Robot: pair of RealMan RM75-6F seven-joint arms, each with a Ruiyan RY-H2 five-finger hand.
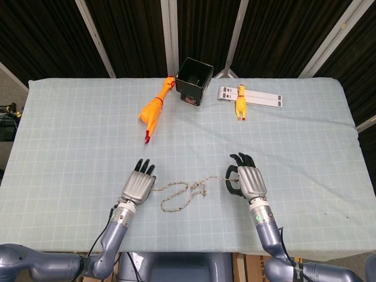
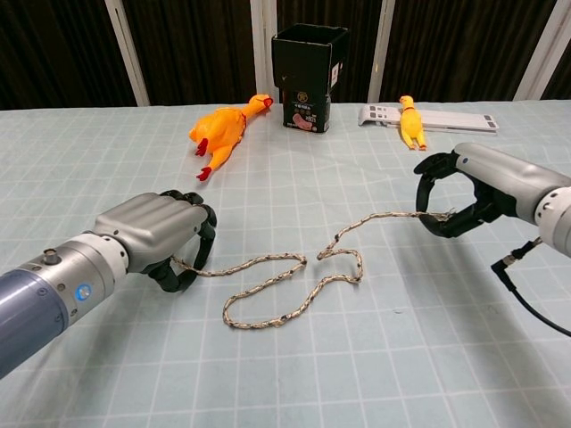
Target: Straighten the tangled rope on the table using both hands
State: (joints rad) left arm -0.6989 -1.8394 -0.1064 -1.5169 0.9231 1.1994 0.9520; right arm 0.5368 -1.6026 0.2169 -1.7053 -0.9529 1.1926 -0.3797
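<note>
A braided beige rope (image 2: 294,275) (image 1: 183,192) lies looped on the checked cloth between my two hands. My left hand (image 2: 156,234) (image 1: 137,184) grips the rope's left end, its fingers curled down over it. My right hand (image 2: 468,189) (image 1: 247,179) pinches the right end between thumb and a finger, lifted just off the cloth. From the right hand the rope runs down-left to a small twist, then a larger loop sags toward the table's front before reaching the left hand.
A large rubber chicken (image 2: 225,132) lies at the back left. A black open box (image 2: 310,53) stands at the back centre. A small rubber chicken (image 2: 410,120) rests on a white flat strip (image 2: 455,119) at the back right.
</note>
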